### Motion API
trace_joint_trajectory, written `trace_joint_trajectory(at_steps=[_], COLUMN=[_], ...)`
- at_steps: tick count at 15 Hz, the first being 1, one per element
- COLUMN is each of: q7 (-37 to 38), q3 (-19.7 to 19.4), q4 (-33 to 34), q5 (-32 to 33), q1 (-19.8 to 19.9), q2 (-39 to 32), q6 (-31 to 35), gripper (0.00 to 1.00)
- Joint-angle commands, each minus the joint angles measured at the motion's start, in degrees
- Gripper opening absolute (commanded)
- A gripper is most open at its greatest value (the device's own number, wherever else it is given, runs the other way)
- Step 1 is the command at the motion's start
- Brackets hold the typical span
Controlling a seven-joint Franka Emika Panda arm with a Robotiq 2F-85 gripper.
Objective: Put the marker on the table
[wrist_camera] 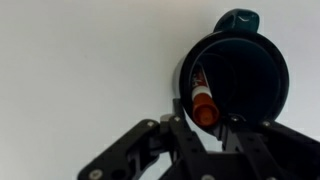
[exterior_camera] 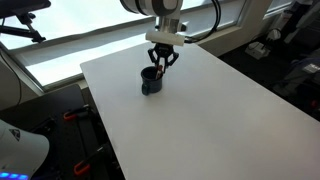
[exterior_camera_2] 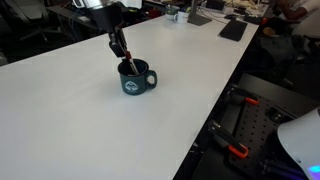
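Mug: dark blue ceramic mug is standing upright on the white rectangular tabletop, inward from its edges.
Contents: slim dark-red marker is leaning against the inner wall.
End effector: black two-fingered end effector is hovering at the mug's mouth; grip on the marker cannot be told.
Wrist view: is showing the mug's inside.

Dark reddish marker aslant inside the dark mug, against its inner wall, on the white table

One marker, one mug, one table, one end effector.
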State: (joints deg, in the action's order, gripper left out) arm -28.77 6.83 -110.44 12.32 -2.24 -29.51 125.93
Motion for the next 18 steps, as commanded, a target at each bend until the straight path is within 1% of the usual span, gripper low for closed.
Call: trace_joint_trajectory(at_steps=[1, 2, 3, 4, 7, 8, 9, 11, 12, 13, 14, 15, 16, 17, 18], q7=[2.56, 2.65, 2.72, 2.95, 3.47, 3.98, 4.3, 4.56, 4.44, 4.28, 4.18, 4.16, 3.93, 3.56, 2.98], q3=[-0.28, -0.22, -0.21, -0.13, 0.04, 0.04, 0.1, 0.1, 0.1, 0.1, 0.12, 0.14, 0.17, 0.22, 0.38], q4=[-2.44, -1.98, -1.75, -1.65, -2.29, -2.44, -2.54, -2.76, -2.96, -2.91, -2.88, -2.94, -3.1, -3.17, -3.16], q5=[1.27, 0.89, 0.75, 0.35, -0.62, -0.98, -1.43, -1.76, -1.52, -1.49, -1.57, -1.58, -1.47, -1.22, -1.17], q1=[-0.95, -0.99, -1.01, -0.89, -0.52, -0.42, -0.3, -0.17, -0.17, -0.14, -0.09, -0.08, -0.08, -0.12, -0.09], q2=[3.07, 2.67, 2.44, 2.28, 2.63, 2.64, 2.68, 2.8, 2.78, 2.64, 2.55, 2.52, 2.55, 2.53, 2.47], q6=[0.57, -0.26, -0.66, -0.85, -0.59, -0.45, -0.36, -0.25, 0.12, -0.05, -0.25, -0.32, -0.23, -0.19, -0.18], gripper=[0.08, 0.56, 0.58, 0.64, 0.85, 0.94, 0.99, 1.0, 0.85, 0.75, 0.74, 0.92, 0.93, 0.98, 1.0])
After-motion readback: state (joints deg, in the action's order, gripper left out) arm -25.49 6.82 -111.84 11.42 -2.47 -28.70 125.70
